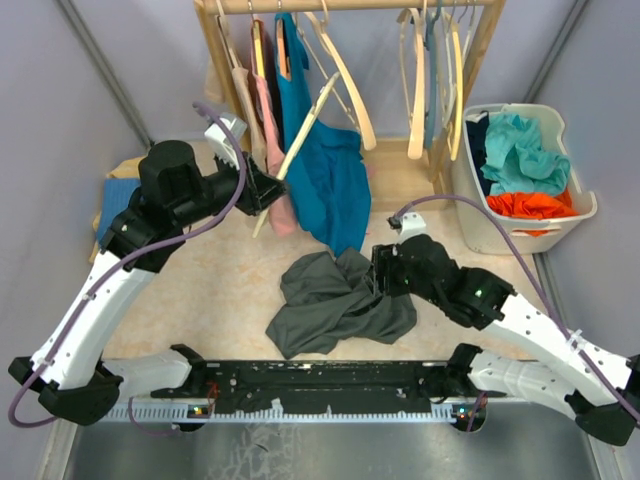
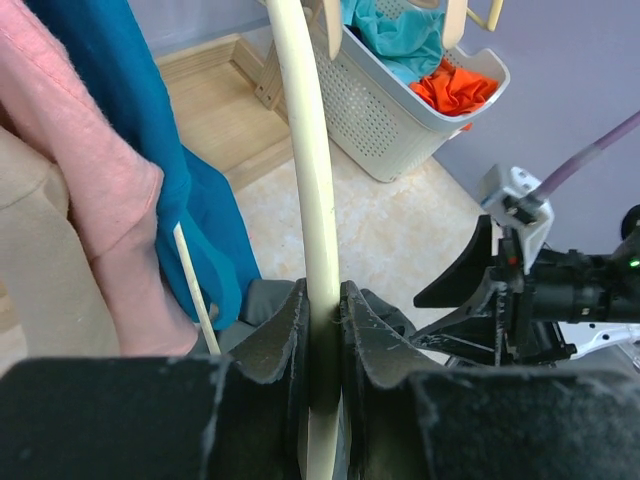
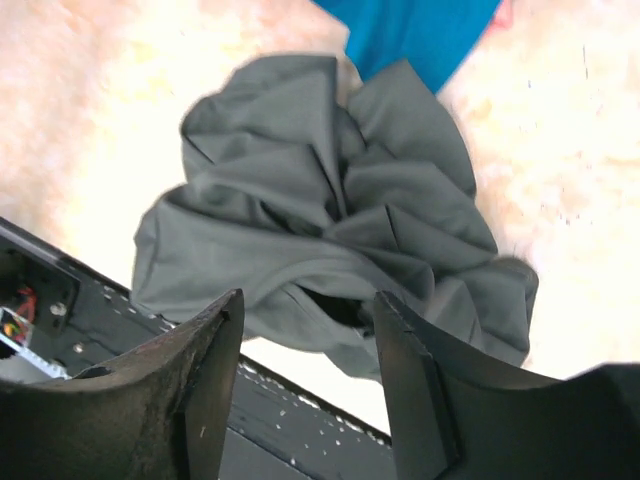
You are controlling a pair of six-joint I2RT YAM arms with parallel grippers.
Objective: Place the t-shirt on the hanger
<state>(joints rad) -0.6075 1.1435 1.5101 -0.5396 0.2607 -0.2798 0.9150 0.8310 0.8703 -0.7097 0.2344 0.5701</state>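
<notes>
The dark grey t-shirt (image 1: 340,300) lies crumpled on the table in front of the arms; it fills the right wrist view (image 3: 330,220). My left gripper (image 1: 272,188) is shut on one arm of the pale wooden hanger (image 1: 305,130), which slants up toward the rack. In the left wrist view the hanger (image 2: 310,150) runs up from between the closed jaws of the gripper (image 2: 322,300). My right gripper (image 1: 378,270) is open and empty, hovering over the shirt's right edge; in its own view the gripper (image 3: 308,310) has its jaws wide apart above a fold.
A wooden rack (image 1: 350,6) at the back holds a teal shirt (image 1: 325,160), a pink garment (image 1: 272,150) and several spare hangers (image 1: 415,90). A white laundry basket (image 1: 580,190) of clothes stands at the right. Blue cloth (image 1: 115,200) lies at the left. A black rail (image 1: 320,378) runs along the near edge.
</notes>
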